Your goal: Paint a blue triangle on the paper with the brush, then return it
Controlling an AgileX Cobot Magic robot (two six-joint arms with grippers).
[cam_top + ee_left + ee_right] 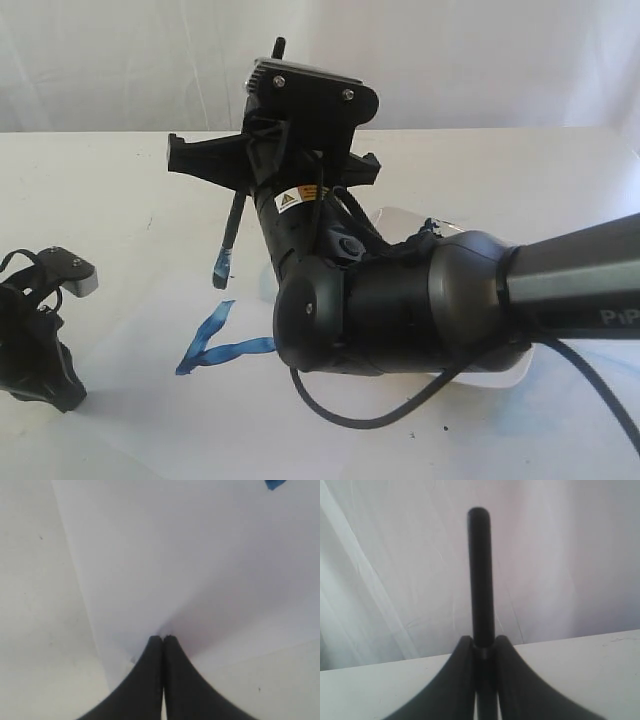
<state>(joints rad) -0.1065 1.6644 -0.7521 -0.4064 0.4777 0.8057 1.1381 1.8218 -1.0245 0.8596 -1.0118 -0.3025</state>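
Note:
My right gripper point(256, 165) reaches across the middle and is shut on the black handle of the brush point(233, 225). The handle point(480, 570) stands up between the jaws of this gripper point(482, 642). The blue bristle tip point(220, 270) hangs just above the paper point(150, 330). The blue triangle point(212, 343) shows as two streaky strokes meeting in a corner at the left; the arm hides its right side. My left gripper point(66, 396) is shut, its tips point(163, 639) pressing down on the paper point(190, 570) near its edge.
A white dish point(495, 377) with blue paint point(430, 225) lies behind and under the right arm, mostly hidden. A black cable point(380, 415) loops over the table below the arm. White curtains close off the back.

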